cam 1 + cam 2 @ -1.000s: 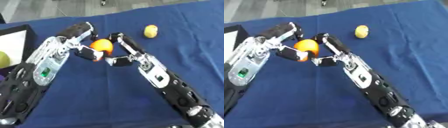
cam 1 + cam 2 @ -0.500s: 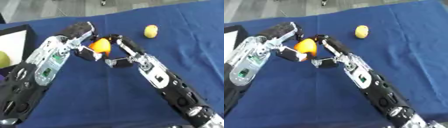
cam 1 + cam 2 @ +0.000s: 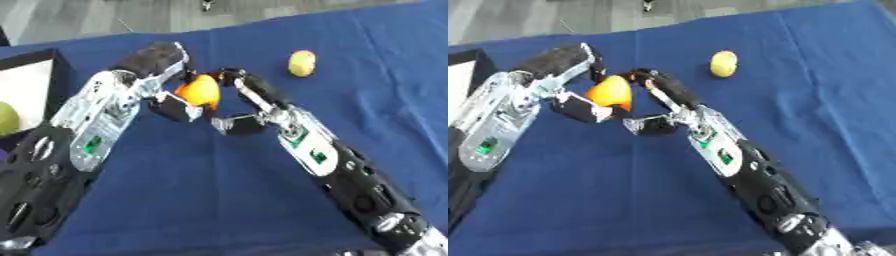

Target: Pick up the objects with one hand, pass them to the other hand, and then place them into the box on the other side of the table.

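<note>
Orange fruit (image 3: 611,92) sits above the blue cloth (image 3: 219,200) at about 11 o'clock from the middle, caught between both hands. Left hand (image 3: 156,75) has its fingers curled round the orange from the left and above. Right hand (image 3: 249,102) touches it from the right, fingers bent around its side. Yellow fruit (image 3: 302,62) lies well apart at 1 o'clock. Box (image 3: 31,85) stands at 9 o'clock, a green fruit (image 3: 7,118) inside.
</note>
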